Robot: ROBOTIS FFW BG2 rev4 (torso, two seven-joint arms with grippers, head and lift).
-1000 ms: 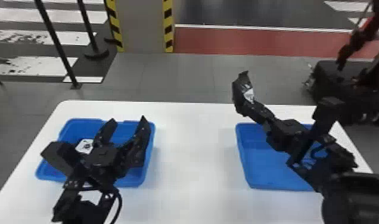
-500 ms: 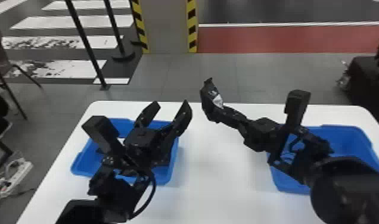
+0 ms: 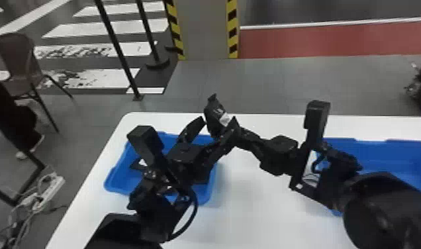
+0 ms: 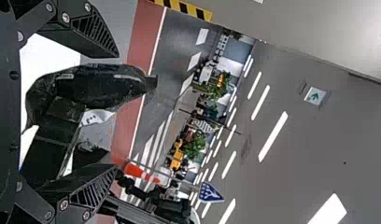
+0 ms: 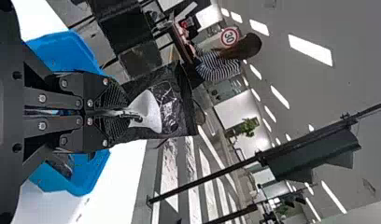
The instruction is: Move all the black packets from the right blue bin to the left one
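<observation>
1. Right gripper — fingers pressed together, pinching one black packet by an end, white patch facing out; held aloft near left bin's far side.
2. Left gripper — fingers spread, one on either side of same packet; over left bin.
3. Left bin, blue; second packet inside.
4. Right bin, blue, partly behind right arm.
5. Table, white, beneath both bins.

Floor: was grey
Red strip: ran far right
Pillar: stood far
Chair: stood left
Table: was white
Lights: glowed overhead
</observation>
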